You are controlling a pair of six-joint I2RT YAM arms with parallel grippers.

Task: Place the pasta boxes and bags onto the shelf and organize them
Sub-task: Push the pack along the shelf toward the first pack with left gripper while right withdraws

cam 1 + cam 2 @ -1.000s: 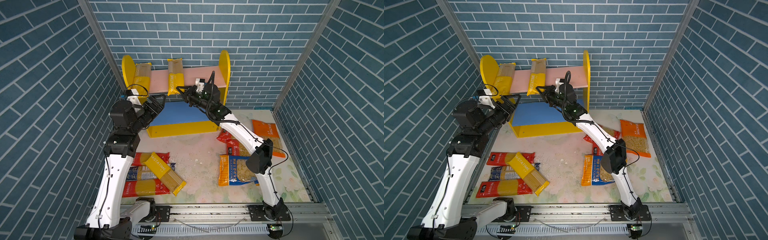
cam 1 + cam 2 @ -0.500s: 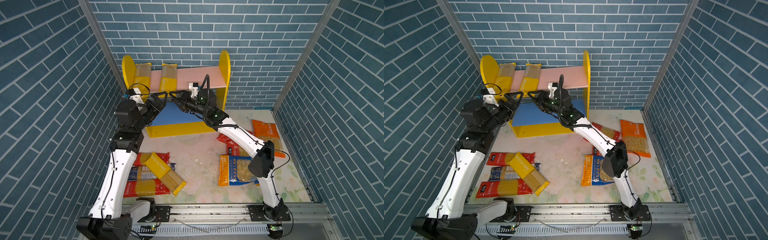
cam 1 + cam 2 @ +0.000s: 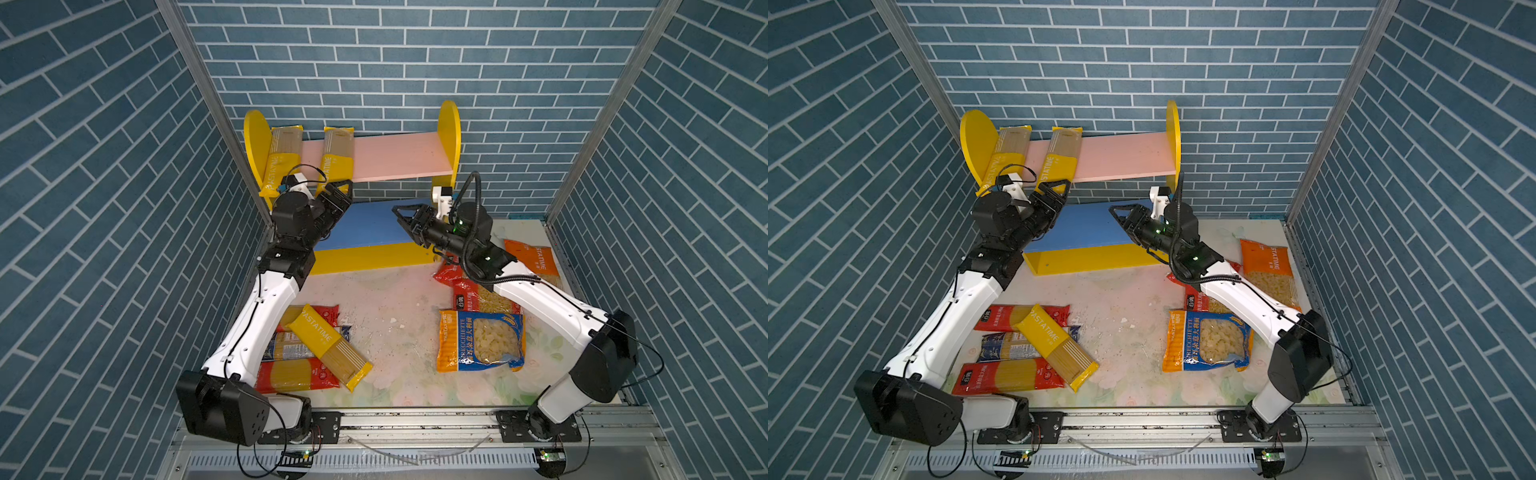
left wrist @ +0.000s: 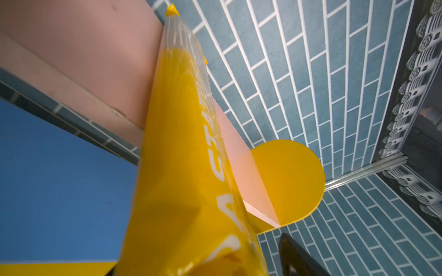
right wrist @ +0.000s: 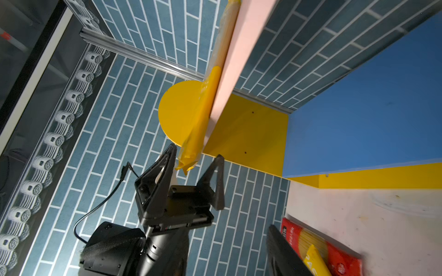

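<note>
We find two spaghetti packs at the left end of the upper board (image 3: 395,156) of the shelf (image 3: 451,137). The corner pack (image 3: 284,153) lies beside the shelf's left panel (image 3: 255,141), the second pack (image 3: 337,158) lies just right of it, and both overhang the shelf's front. Before the shelf, towards its left, we see a heap of spaghetti packs (image 3: 291,374) on the floor (image 3: 374,291) with a top pack (image 3: 328,345) lying across it, and before the shelf, towards its right, lie the short-pasta bags (image 3: 482,340).
</note>
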